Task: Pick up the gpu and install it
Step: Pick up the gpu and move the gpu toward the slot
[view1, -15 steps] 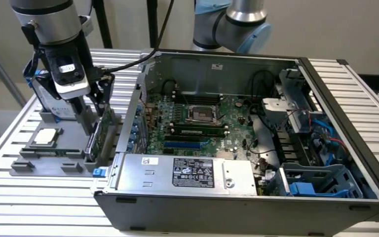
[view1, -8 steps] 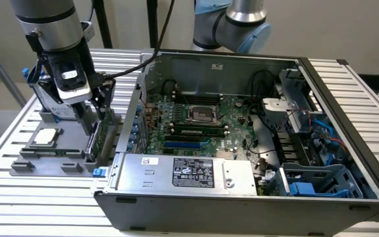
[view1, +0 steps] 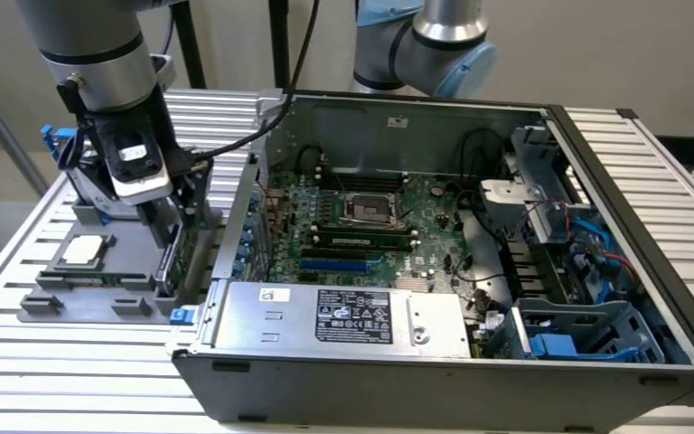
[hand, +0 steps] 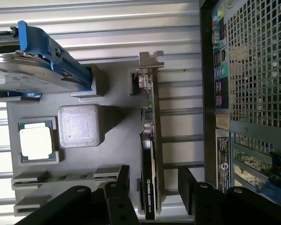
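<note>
Since the gripper (hand: 154,180) is wide open with nothing in it, fingers either side of the gpu (hand: 149,140) standing on edge in the grey holder (hand: 112,93) beside the PC case (hand: 253,70), I'd centre up and clamp its flat faces squarely.

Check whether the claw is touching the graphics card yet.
Not yet. In the wrist view the open claw straddles the graphics card; both sides show a gap.

**Bright, soft light with glare on the slats**

Soft light is falling from above. The ribbed desk (hand: 107,28) is glaring white in the wrist view, the computer case (view1: 444,389) is shading its interior, and the fingers (hand: 117,206) are showing dark.
</note>
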`<state>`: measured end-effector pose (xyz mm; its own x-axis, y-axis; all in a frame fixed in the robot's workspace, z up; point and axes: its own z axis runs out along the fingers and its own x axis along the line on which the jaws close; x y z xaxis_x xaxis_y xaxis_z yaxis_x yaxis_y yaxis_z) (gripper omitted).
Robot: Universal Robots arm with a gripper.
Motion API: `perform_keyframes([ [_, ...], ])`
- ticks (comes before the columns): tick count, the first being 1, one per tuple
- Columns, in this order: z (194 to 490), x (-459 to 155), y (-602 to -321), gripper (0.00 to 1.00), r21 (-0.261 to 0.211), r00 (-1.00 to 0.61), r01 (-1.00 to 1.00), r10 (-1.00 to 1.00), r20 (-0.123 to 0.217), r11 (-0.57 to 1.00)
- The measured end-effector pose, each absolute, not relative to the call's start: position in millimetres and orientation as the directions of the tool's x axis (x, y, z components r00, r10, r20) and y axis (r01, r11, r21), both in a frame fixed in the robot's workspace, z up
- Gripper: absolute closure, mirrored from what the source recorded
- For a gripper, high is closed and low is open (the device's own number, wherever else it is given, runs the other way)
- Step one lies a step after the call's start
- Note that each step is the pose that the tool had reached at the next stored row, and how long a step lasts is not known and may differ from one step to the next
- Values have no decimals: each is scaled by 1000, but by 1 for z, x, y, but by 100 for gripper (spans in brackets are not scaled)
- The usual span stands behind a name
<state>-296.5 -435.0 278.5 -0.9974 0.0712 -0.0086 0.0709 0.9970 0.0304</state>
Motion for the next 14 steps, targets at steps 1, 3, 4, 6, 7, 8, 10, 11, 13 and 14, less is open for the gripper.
perform_keyframes([
  [1, 277, -297, -435, 46, 30, -997, 71, 71, -9, 997],
  [3, 273, -297, -434, 46, 30, -997, 71, 71, -9, 997],
  [4, 271, -297, -433, 46, 30, -997, 71, 71, -9, 997],
  [6, 268, -298, -432, 46, 30, -997, 71, 71, -9, 997],
  [7, 266, -298, -430, 46, 30, -997, 71, 71, -9, 997],
  [8, 264, -298, -428, 46, 30, -997, 71, 71, -9, 997],
  [10, 260, -299, -425, 46, 31, -997, 71, 71, -9, 997],
  [11, 258, -299, -424, 46, 31, -997, 71, 71, -9, 997],
  [13, 255, -300, -423, 46, 31, -997, 71, 71, -10, 997],
  [14, 253, -301, -423, 46, 30, -997, 70, 71, -10, 997],
])
